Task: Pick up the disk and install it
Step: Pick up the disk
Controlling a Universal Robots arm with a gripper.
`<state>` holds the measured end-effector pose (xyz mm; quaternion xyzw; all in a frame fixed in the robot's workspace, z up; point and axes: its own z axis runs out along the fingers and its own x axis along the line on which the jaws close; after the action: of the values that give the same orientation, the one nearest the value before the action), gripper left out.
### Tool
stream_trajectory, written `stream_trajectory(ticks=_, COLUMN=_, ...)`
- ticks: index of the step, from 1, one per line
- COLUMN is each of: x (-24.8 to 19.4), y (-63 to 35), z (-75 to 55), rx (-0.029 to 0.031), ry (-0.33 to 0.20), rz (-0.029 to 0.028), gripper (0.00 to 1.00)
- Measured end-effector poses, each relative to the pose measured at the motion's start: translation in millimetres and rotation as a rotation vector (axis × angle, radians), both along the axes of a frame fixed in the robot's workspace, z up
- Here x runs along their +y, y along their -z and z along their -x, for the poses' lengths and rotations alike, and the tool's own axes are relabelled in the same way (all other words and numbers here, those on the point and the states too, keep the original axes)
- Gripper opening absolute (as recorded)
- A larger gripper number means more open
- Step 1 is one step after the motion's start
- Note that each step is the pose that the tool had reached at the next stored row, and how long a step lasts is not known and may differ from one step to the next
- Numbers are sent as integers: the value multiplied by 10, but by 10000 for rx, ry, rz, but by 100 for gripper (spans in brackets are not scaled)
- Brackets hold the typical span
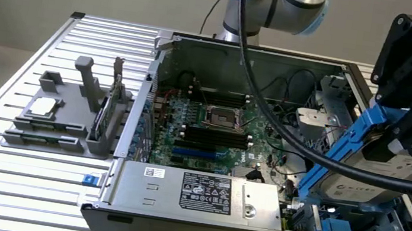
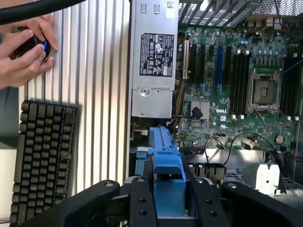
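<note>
The disk [image 1: 363, 185], a silver-grey drive in a blue plastic carrier, hangs tilted on edge over the open computer case's corner at the exterior view's right. My gripper [image 1: 399, 140] is shut on its upper part, black fingers on both sides. In the wrist view the disk's blue carrier [image 2: 166, 158] sticks out between my two black fingers [image 2: 140, 204] of the gripper [image 2: 169, 196]. Its lower end sits just above the blue drive cage [image 1: 358, 229] inside the case; whether they touch I cannot tell.
The open computer case [image 1: 167, 62] holds a motherboard [image 1: 221, 123] and a silver power supply [image 1: 196, 190]. A thick black cable [image 1: 283, 135] crosses over the case. A grey fixture [image 1: 61, 126] with a small square chip [image 1: 41, 107] stands on the slatted table. A keyboard [image 2: 42, 161] and a person's hands [image 2: 21, 56] are nearby.
</note>
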<state>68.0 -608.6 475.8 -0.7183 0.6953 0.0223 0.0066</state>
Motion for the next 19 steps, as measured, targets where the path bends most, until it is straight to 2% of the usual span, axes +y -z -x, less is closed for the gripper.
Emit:
stream_trajectory(ticks=7, x=-5, y=2, z=-292, rx=0, ry=8, rz=-1, gripper=33)
stream_trajectory(ticks=12, x=-4, y=22, z=-357, rx=0, ry=177, rz=-1, gripper=33)
stream_trajectory(ticks=19, x=0, y=57, z=-362, rx=0, ry=515, rz=-2, gripper=33)
